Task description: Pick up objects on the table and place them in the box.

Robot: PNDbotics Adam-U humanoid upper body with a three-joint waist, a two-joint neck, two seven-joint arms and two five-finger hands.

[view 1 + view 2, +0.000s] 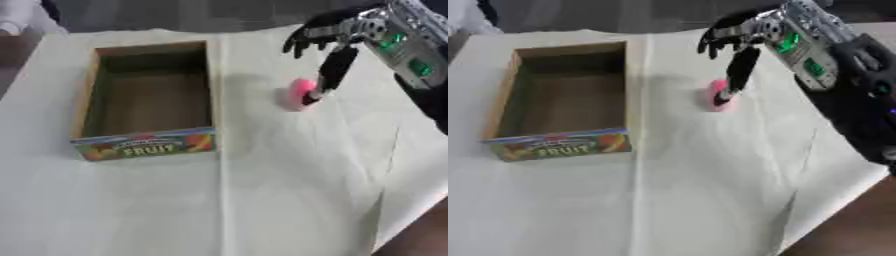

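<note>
Well, nothing's in the box [147, 135] yet! Right hand [337, 37] hangs over the pink object [296, 95], fingers spread, 1 digit in front of it, grasping nothing. It sits on the cloth [289, 190], right of the box.

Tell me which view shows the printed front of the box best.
The left eye view: the box's front panel faces the camera more squarely there, so the word FRUIT and the fruit pictures read clearly. The right eye view shows the same panel nearer the left edge and more slanted, its lettering harder to read.
</note>
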